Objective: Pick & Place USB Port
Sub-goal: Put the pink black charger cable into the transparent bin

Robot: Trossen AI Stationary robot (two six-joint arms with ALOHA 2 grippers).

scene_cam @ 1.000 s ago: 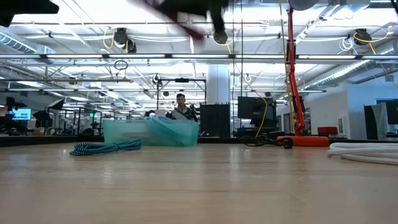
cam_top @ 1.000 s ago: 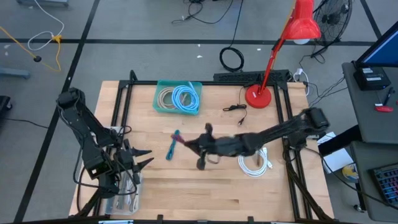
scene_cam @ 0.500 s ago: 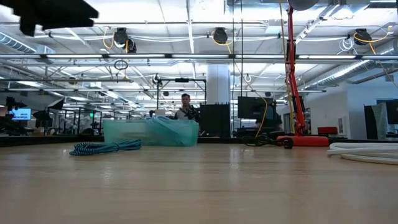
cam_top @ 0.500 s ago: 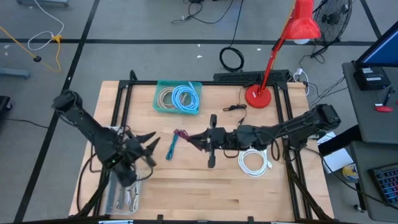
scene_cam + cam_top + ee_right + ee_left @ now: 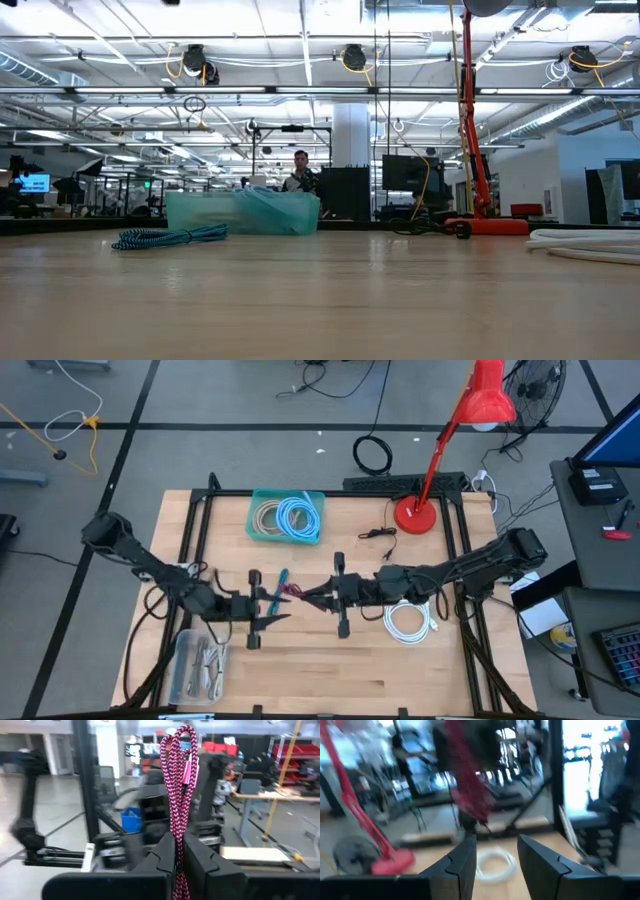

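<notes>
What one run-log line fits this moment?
right hand: shut on pink cable, raised mid-table | left hand: open, facing it | handover pending

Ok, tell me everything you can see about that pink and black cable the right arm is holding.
The pink cable is braided, pink with black flecks, folded into a doubled bundle with a pink plug near its bend. The shut right gripper pinches it between its dark fingers. From above it shows at the table's middle, facing the left gripper, which does not touch it.

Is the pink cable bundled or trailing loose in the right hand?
Bundled. The right hand is shut on the pink cable, folded into several parallel strands; the high view shows it clear of the table.
</notes>
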